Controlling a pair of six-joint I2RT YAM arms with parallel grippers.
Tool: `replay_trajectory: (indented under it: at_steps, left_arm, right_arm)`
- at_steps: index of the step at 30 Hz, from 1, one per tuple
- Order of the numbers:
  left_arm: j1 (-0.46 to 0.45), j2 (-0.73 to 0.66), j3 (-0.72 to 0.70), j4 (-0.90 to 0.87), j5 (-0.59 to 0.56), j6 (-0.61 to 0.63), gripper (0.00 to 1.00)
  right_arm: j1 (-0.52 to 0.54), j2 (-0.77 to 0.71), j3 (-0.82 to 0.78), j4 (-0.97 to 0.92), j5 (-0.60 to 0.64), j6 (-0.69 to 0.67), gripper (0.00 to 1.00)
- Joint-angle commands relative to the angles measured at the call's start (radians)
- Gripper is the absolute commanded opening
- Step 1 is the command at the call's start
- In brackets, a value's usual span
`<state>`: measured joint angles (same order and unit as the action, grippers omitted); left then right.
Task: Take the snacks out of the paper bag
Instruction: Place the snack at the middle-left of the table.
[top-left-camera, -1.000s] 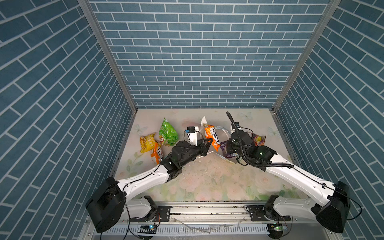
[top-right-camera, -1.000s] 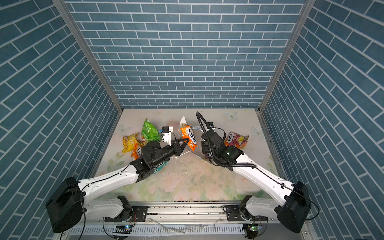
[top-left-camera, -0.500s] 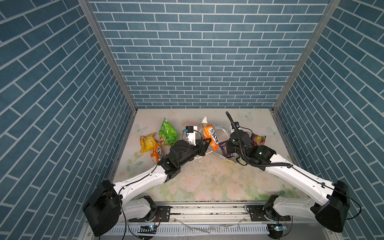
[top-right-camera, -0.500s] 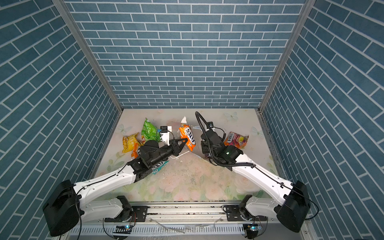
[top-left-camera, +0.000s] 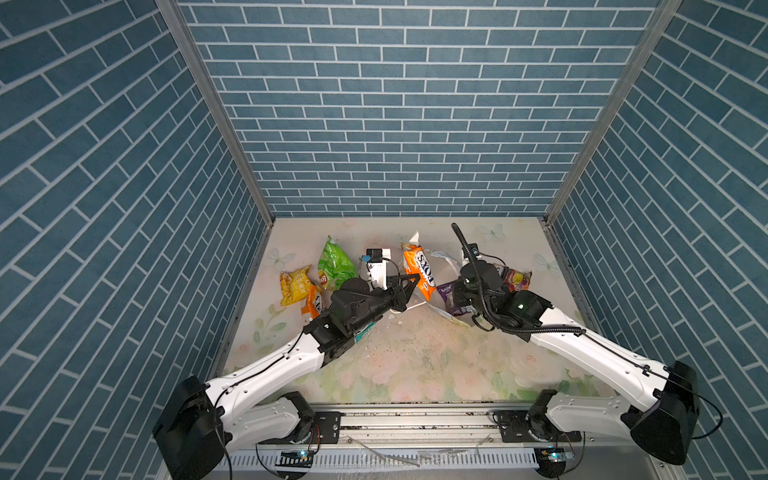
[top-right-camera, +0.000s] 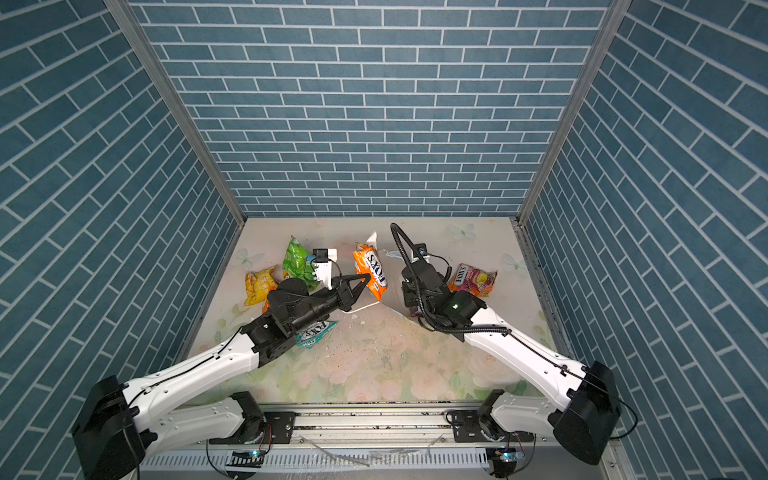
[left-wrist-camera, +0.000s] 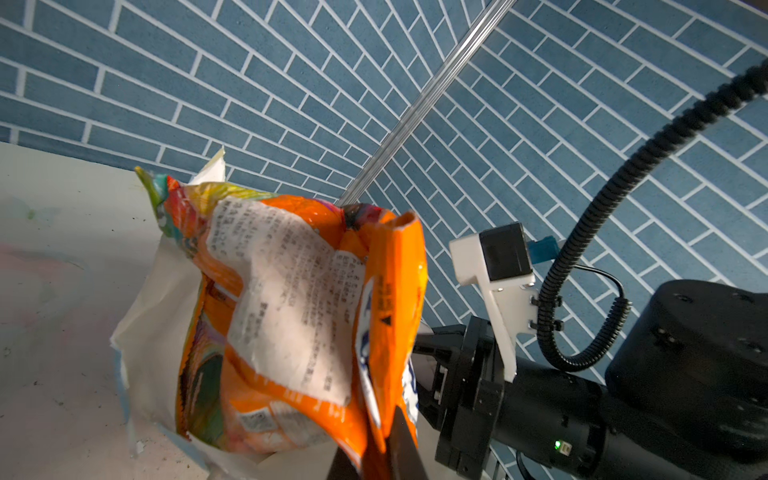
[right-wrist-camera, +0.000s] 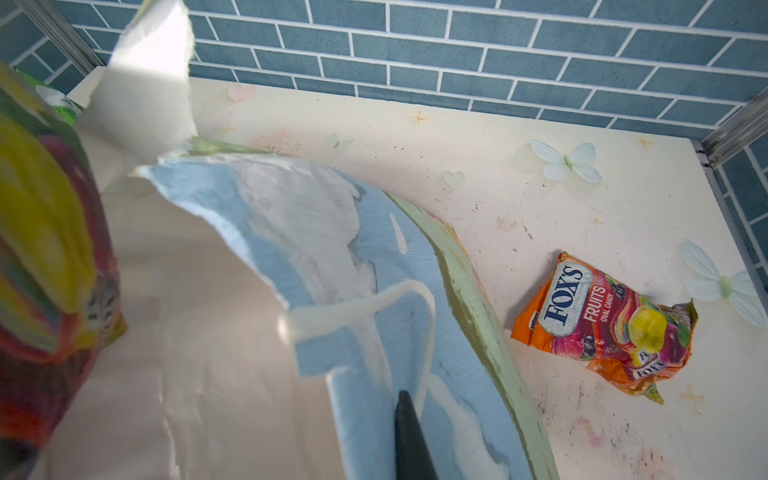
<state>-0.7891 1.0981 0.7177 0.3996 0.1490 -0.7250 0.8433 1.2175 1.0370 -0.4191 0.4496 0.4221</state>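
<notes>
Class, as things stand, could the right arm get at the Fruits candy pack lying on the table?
Probably, but not at once. The Fruits candy pack lies in the open beside the arm, nothing over it; yet the right claw looks shut on the paper bag and must let go first.

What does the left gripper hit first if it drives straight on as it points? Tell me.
The left gripper pinches the orange FOX'S packet; beyond that, probably the white inside of the paper bag.

Bright, even light; top views sharp, edges bowed. Right wrist view: near snack packet (right-wrist-camera: 41, 249) blurred, paper bag (right-wrist-camera: 145, 70) flap glaring white.
</notes>
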Motion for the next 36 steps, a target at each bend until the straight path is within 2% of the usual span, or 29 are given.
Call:
replay_trajectory:
  at_steps: [1, 19, 31, 36]
  left_arm:
    - [0.008, -0.041, 0.046, -0.021, -0.023, 0.036, 0.0]
    - [0.008, -0.152, 0.164, -0.321, -0.112, 0.106, 0.0]
    - [0.011, -0.211, 0.318, -0.68, -0.26, 0.201, 0.0]
    - [0.02, -0.267, 0.338, -0.772, -0.319, 0.228, 0.0]
  right_arm:
    - [-0.003, 0.007, 0.01, -0.029, 0.024, 0.018, 0.0]
    - [-0.003, -0.03, -0.027, 0.009, 0.03, 0.004, 0.0]
    - [-0.003, -0.033, -0.022, 0.02, 0.028, -0.06, 0.0]
    - [-0.003, -0.044, -0.02, 0.03, 0.028, -0.075, 0.0]
